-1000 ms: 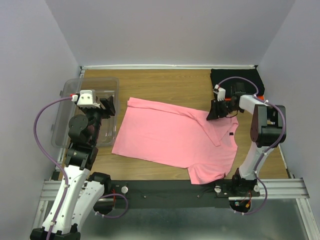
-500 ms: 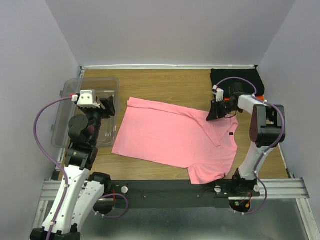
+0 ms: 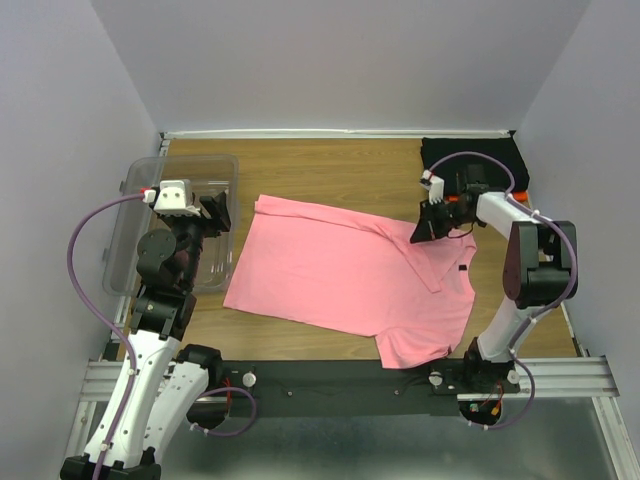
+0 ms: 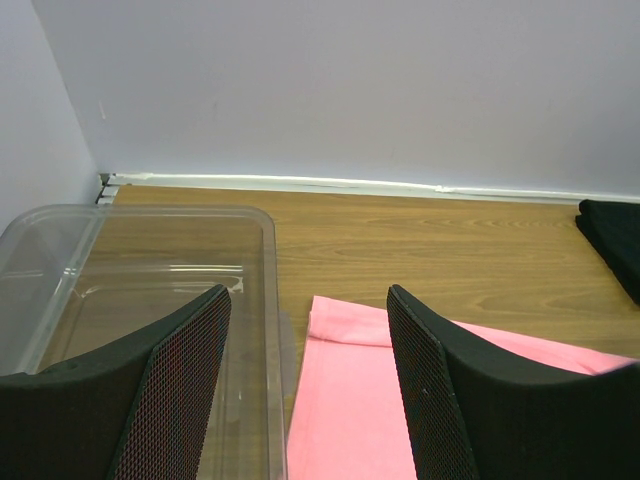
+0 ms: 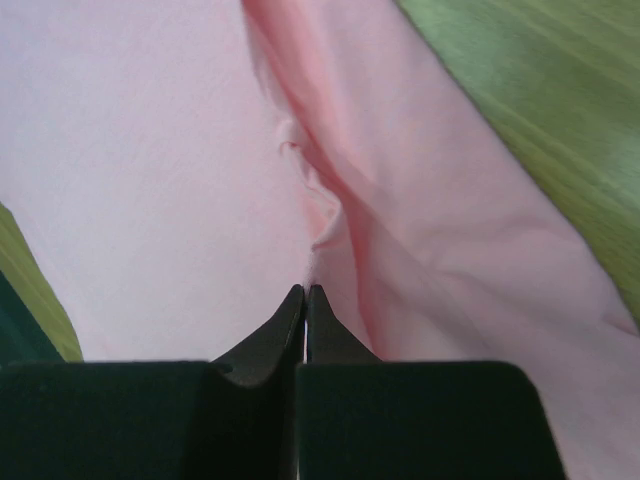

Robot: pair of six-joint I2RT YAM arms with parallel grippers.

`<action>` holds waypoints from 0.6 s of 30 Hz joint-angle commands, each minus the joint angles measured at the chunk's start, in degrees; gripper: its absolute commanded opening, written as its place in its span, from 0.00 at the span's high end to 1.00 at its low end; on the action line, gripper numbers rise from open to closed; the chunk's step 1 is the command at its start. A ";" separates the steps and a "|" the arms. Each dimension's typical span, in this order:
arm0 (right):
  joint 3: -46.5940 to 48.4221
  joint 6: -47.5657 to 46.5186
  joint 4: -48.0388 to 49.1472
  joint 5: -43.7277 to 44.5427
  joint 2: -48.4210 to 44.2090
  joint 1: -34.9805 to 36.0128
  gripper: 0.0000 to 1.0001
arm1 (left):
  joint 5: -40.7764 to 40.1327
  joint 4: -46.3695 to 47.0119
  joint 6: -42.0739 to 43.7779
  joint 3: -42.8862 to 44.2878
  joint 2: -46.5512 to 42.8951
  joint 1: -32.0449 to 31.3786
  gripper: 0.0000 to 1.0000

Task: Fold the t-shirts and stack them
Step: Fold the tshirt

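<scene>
The bright pink t-shirt (image 3: 340, 275) lies spread on the wooden table, its right side partly folded over with a crease. My right gripper (image 3: 420, 232) is shut at the shirt's upper right edge. In the right wrist view its tips (image 5: 305, 290) meet on a pucker of pink cloth (image 5: 150, 180). The black t-shirt (image 3: 470, 160) lies folded at the back right corner. My left gripper (image 3: 218, 210) is open and empty, above the tub's right side, left of the pink shirt. The orange-red shirt peeks out under the black one.
A clear plastic tub (image 3: 130, 220) stands at the left, and its rim (image 4: 270, 300) shows between my left fingers. The black shirt's (image 4: 615, 235) edge shows at the far right of the left wrist view. Walls close the table at the back and on both sides.
My right gripper has crept slightly left and back at the shirt's edge, and its arm has shifted. The left arm and the shirts have not visibly moved.
</scene>
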 commanded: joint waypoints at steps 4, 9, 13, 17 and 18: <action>-2.45 -1.15 -3.44 -2.19 -2.84 4.14 0.94 | -0.19 0.27 0.86 -0.80 -0.24 0.43 0.28; -3.59 -0.98 -4.76 -1.84 -4.51 7.83 0.94 | -0.19 0.18 0.86 -0.80 -0.24 0.34 0.28; -3.77 -0.54 -5.02 -0.96 -4.34 10.82 0.93 | -0.27 0.18 0.86 -0.80 -0.24 0.34 0.28; -3.15 -0.80 -5.55 -0.87 -2.85 14.06 0.90 | -0.27 0.18 0.86 -0.72 -0.24 0.34 0.28; -3.06 -0.71 -5.64 -1.13 -2.67 14.60 0.89 | -0.36 0.09 0.86 -0.71 -0.24 0.34 0.28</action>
